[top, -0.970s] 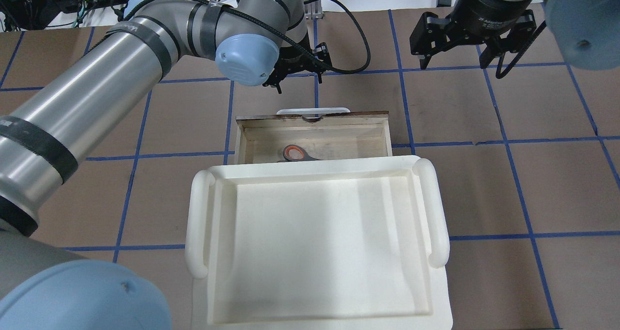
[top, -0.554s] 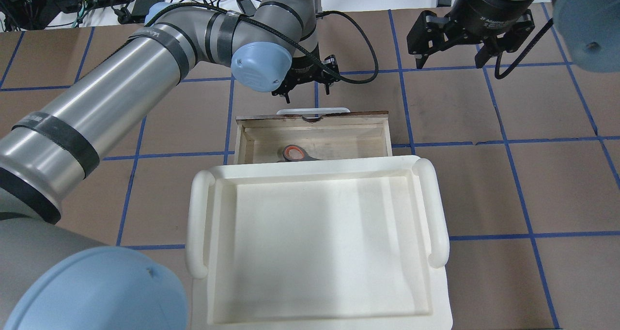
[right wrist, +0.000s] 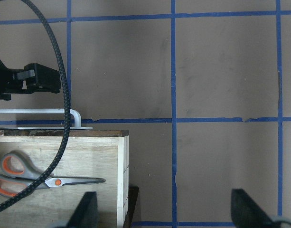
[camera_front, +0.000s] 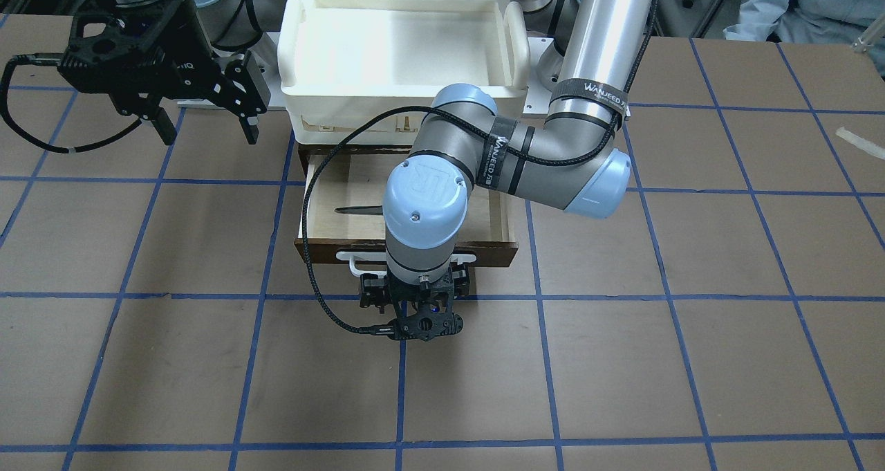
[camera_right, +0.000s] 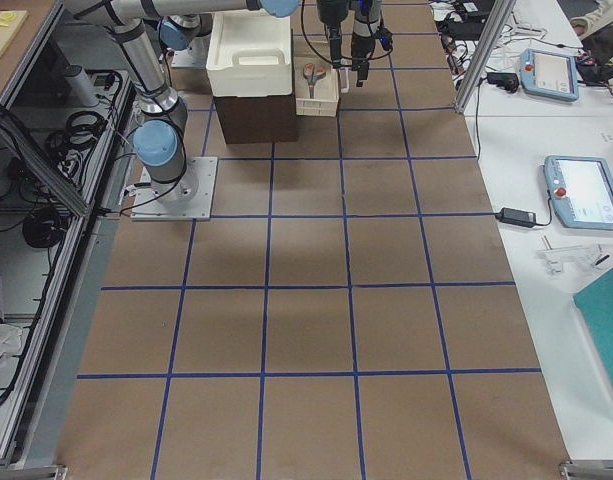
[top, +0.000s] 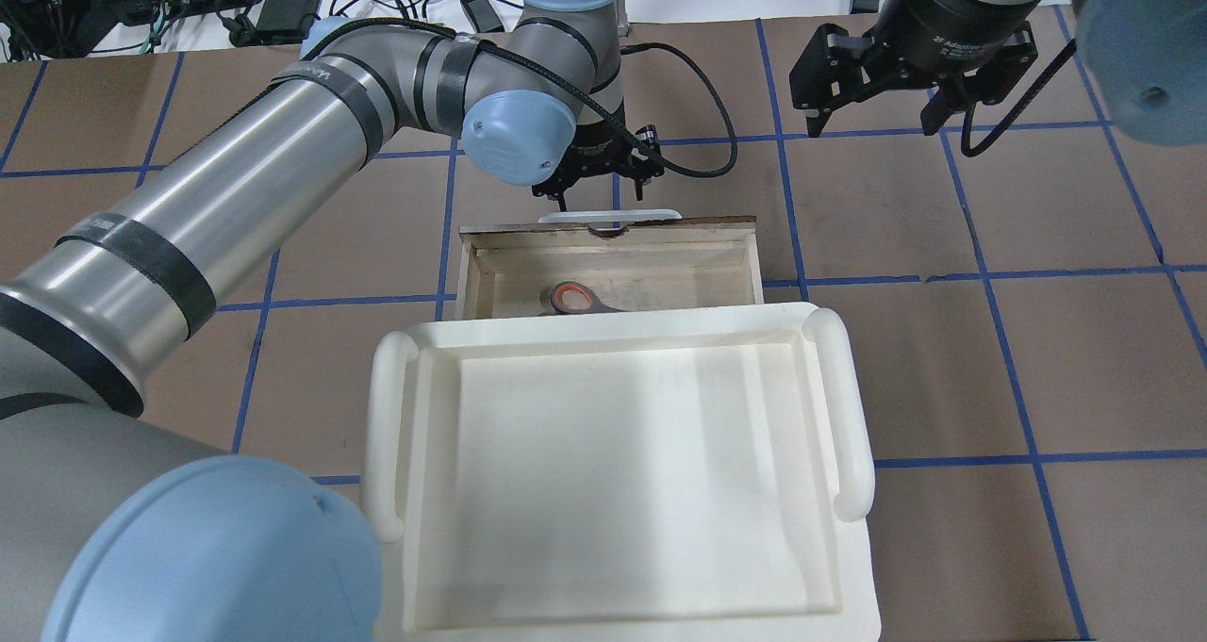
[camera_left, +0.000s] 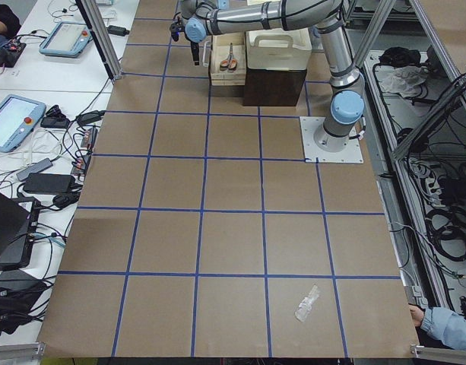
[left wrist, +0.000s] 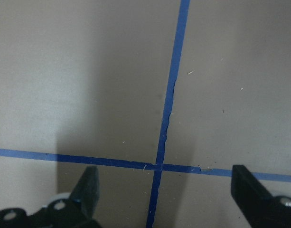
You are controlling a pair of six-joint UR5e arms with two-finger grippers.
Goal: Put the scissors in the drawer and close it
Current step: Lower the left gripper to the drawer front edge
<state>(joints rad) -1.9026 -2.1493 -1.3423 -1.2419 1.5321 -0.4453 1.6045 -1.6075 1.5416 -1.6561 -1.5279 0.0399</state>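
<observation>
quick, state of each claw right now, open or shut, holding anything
Left claw: open, holding nothing.
Right claw: open, holding nothing.

A robotics lab: teach pendants (camera_right: 584, 195), cables (camera_left: 442, 226), blue-taped grid table (camera_left: 233, 243).
</observation>
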